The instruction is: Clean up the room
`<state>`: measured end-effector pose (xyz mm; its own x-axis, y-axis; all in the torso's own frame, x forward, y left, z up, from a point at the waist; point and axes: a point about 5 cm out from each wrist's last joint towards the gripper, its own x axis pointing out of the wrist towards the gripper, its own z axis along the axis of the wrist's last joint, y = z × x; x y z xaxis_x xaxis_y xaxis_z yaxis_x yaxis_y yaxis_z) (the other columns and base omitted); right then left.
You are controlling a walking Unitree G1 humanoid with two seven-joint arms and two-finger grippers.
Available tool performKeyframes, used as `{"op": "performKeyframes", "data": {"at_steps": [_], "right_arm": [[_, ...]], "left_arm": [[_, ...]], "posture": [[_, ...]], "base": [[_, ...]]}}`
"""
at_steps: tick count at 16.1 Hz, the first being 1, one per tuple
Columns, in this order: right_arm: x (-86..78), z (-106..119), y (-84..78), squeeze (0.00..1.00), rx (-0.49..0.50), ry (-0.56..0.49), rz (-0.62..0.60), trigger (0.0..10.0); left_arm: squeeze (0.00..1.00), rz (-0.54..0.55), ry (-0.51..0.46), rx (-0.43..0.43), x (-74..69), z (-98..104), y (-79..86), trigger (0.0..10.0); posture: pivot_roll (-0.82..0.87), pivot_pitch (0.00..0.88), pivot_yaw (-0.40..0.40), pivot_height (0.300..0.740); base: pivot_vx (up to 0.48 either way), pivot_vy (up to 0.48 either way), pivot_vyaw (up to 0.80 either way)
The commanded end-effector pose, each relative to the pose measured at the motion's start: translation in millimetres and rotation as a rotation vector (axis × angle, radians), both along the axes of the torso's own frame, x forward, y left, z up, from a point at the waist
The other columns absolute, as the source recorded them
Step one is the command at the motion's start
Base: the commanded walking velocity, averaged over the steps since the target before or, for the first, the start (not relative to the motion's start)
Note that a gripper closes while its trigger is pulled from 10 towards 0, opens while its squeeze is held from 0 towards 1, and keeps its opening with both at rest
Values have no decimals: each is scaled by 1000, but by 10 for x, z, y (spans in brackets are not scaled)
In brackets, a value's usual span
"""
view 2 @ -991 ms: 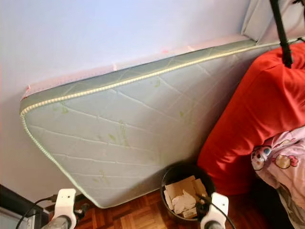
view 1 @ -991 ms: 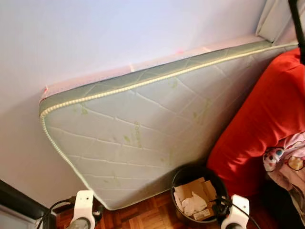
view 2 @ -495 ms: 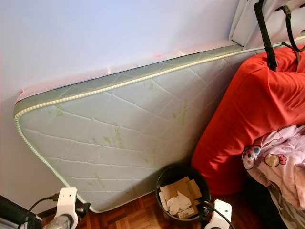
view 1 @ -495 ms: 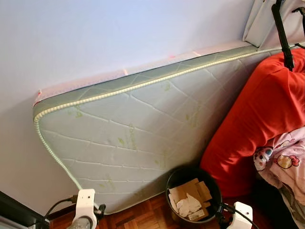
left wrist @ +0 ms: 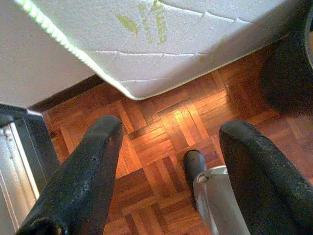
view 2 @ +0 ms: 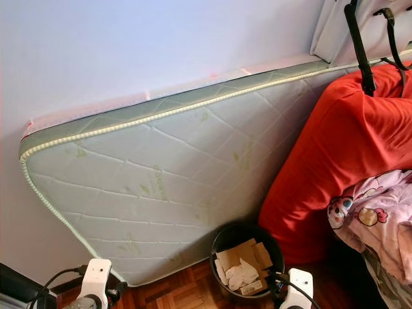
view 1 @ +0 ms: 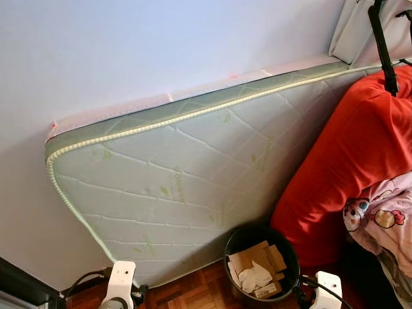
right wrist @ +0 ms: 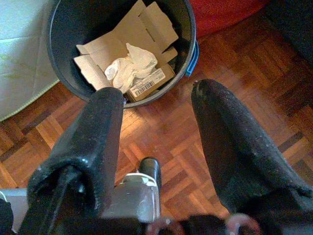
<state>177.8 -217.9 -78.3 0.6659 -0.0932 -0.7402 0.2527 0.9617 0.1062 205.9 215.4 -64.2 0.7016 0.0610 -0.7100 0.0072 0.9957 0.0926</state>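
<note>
The left tool [left wrist: 166,171] is held released, its two black fingers [left wrist: 83,181] spread wide with nothing between them, above the parquet floor [left wrist: 166,117] near the lower corner of the mattress [left wrist: 161,44]. The right tool [right wrist: 161,147] is likewise held released and empty, poised well above the floor beside the black waste bin [right wrist: 61,73].

In the head views the bin [view 1: 239,237] is seen at about 5 o'clock, standing on the floor, touching or almost touching the mattress face on one side and the red cushion [view 1: 347,161] on the other. Torn pieces of brown cardboard [right wrist: 146,29], crumpled white paper [right wrist: 129,66] and a small box with a barcode label [right wrist: 149,83] are contained in it.

The quilted white mattress [view 1: 180,174], trimmed with green piping, is leaned on its long edge against the pale wall [view 1: 161,45], filling the centre of the view. The large red cushion is propped at 3 o'clock, and a pink patterned fabric [view 1: 380,219] is draped at about 4 o'clock. A black strap [view 1: 381,45] is hung at 2 o'clock over the cushion's upper edge.
</note>
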Motion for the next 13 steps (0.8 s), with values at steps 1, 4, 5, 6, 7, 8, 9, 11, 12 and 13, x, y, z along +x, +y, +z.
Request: {"op": "performKeyframes", "data": {"at_steps": [1, 4, 5, 6, 7, 8, 9, 11, 12, 13], "right_arm": [[-28, -9, -15, 0, 3, -1, -28, 10000], [-79, -56, 49, 0, 8, 49, -14, 10000], [-80, -59, 60, 0, 11, 52, -12, 10000], [-81, -63, 69, 0, 14, 56, -14, 10000], [-103, -69, 61, 0, 12, 56, -10, 10000], [-134, -75, 47, 0, 8, 56, 11, 10000], [-155, -86, 51, 0, -1, 69, 31, 10000], [-202, -114, 119, 0, -16, 89, 129, 10000], [-207, -116, 140, 0, -11, 82, 145, 10000], [-215, -120, 142, 0, -4, 82, 131, 10000]], "left_arm": [[0, 31, 35, -5, -93, -51, 32, 10000], [0, 66, 47, 2, -150, -59, 134, 10000], [0, 61, 48, 3, -148, -58, 133, 10000], [0, 35, 51, 10, -144, -60, 115, 10000], [0, 6, 54, 15, -141, -60, 101, 10000], [0, -44, 60, 33, -136, -57, 96, 10000], [0, -94, 71, 51, -134, -57, 88, 10000], [0, -148, 80, 70, -126, -53, 81, 10000], [0, -118, 66, 59, -98, -37, 91, 10000], [0, -78, 54, 46, -77, -25, 98, 10000]], "posture": [[8, 0, 12, 728], [20, 0, 19, 740], [20, 0, 20, 740], [23, 0, 23, 740], [21, 0, 27, 740], [12, 0, 32, 740], [6, 0, 31, 740], [8, 0, 26, 740], [5, 0, 28, 740], [4, 0, 29, 740]], "base": [[0, 0, 0], [0, 0, 0], [0, 0, 0], [0, 0, 0], [0, 0, 0], [0, 0, 0], [0, 0, 0], [0, 0, 0], [0, 0, 0], [0, 0, 0]]}}
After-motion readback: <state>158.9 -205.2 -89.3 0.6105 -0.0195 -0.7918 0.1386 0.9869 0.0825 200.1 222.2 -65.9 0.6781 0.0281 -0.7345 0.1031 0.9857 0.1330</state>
